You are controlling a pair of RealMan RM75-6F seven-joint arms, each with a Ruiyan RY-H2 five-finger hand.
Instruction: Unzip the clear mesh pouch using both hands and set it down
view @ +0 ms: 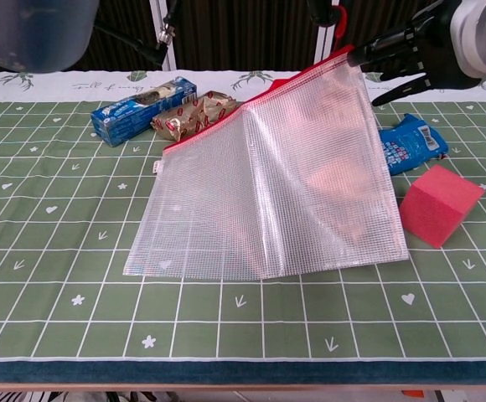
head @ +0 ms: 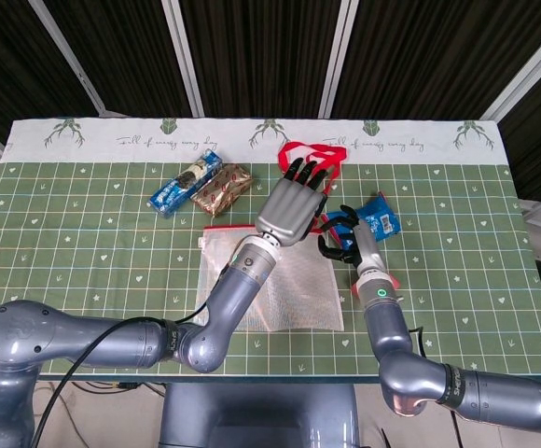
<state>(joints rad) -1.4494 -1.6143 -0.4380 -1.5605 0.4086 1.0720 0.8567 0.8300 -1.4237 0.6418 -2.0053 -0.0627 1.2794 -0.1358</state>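
The clear mesh pouch (head: 284,285) (view: 285,184) has a red zipper edge (view: 251,105). Its left end lies on the green mat and its right top corner is raised. My right hand (head: 340,235) (view: 411,54) pinches that raised corner. My left hand (head: 289,207) reaches over the pouch with its fingers stretched to the red pull strap (head: 308,151) (view: 340,18). In the chest view the strap hangs from the dark fingertips (view: 318,10) at the top edge. The thumb is hidden.
A blue snack pack (head: 185,182) (view: 138,109) and a gold wrapper (head: 222,187) (view: 194,115) lie behind the pouch on the left. A blue packet (head: 378,219) (view: 411,144) and a pink cube (view: 440,205) sit on the right.
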